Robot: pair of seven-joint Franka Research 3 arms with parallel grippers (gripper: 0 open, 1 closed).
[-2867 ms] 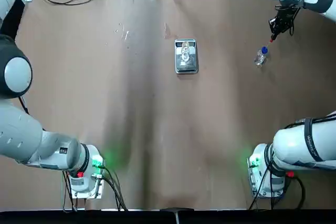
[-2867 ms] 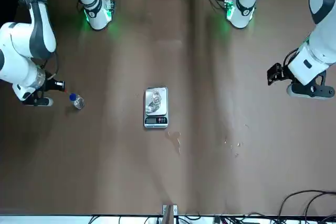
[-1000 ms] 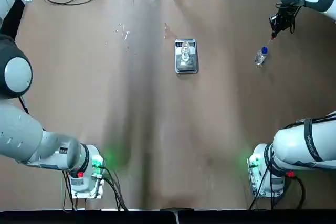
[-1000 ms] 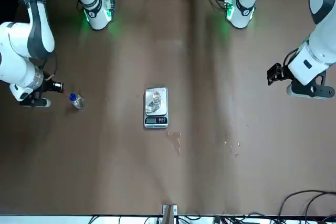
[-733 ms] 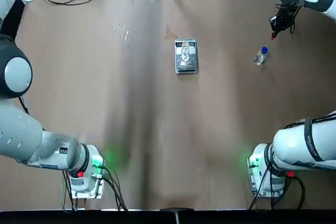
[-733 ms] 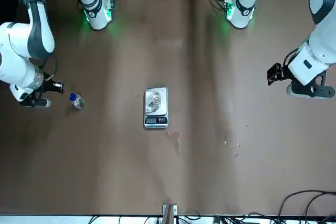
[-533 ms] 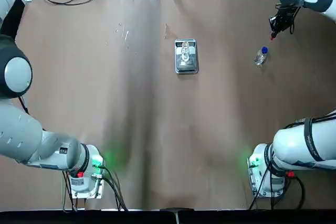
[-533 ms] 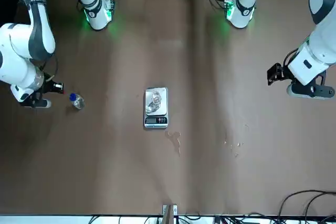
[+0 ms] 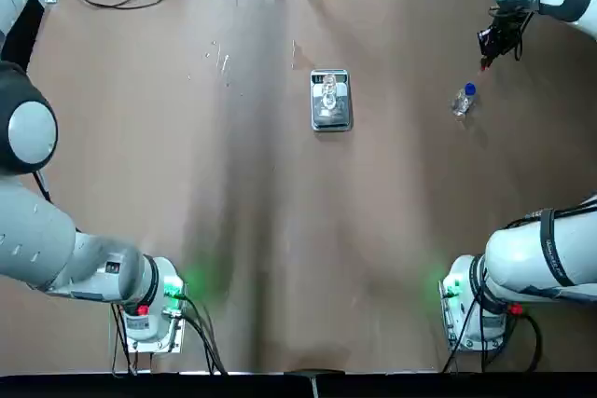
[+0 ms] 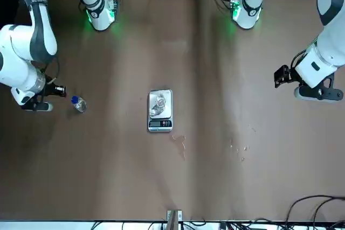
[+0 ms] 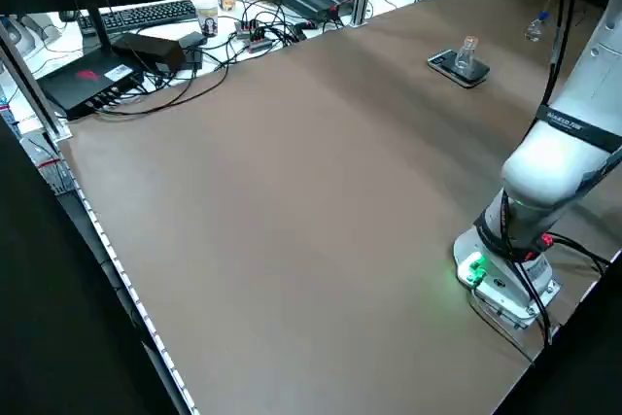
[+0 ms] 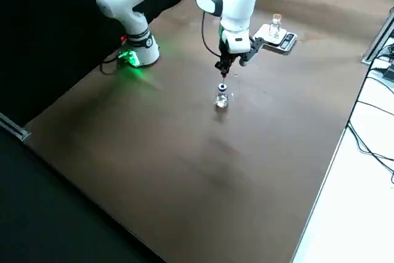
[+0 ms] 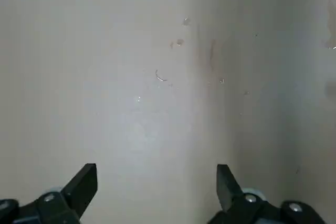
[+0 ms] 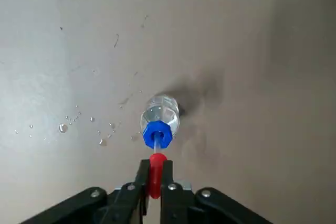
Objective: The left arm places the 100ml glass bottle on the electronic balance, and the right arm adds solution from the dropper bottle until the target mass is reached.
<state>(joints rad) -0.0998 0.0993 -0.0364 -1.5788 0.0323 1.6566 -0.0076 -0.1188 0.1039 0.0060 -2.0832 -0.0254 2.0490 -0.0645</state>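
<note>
Brown table (image 9: 233, 212), dropper bottle (image 9: 463, 100) near edge

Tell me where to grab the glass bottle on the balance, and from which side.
Take the glass bottle by its body, below the neck, coming in level from the robot's left. It stands upright on the balance pan with an open mouth, so a side grip probably keeps the jaws off both.
</note>
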